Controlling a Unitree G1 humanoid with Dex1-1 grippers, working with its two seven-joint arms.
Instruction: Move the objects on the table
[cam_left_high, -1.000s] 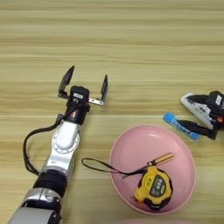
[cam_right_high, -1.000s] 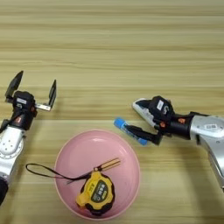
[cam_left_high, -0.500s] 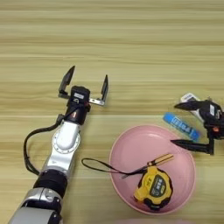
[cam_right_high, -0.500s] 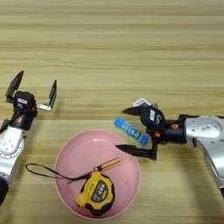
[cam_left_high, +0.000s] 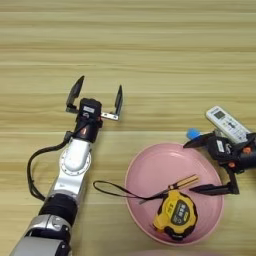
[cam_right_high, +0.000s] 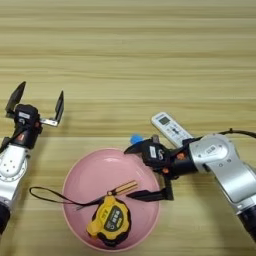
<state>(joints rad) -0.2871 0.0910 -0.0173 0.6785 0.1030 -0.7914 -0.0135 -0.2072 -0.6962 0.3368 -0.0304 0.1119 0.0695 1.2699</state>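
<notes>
Both my grippers spread wide, nothing held in either.

My right gripper (cam_right_high: 145, 172) is over the right rim of the pink bowl (cam_right_high: 85, 172), fingers splayed: upper finger near the rim beside the blue tube (cam_right_high: 135, 138), lower finger over the bowl's inside. Only the tube's end shows, poking out just behind the upper finger; can't tell if they touch. The white remote (cam_right_high: 171, 129) lies on the table (cam_right_high: 128, 55) just beyond my right wrist, angled. Inside the bowl: the tape measure (cam_right_high: 109, 220) at the near side, its black cord (cam_right_high: 52, 196) looping out over the left rim onto the table, and the screwdriver (cam_right_high: 122, 188) just above it. My left gripper (cam_left_high: 96, 97) is parked over bare table, left of the bowl and well apart from it, fingers wide apart.
</notes>
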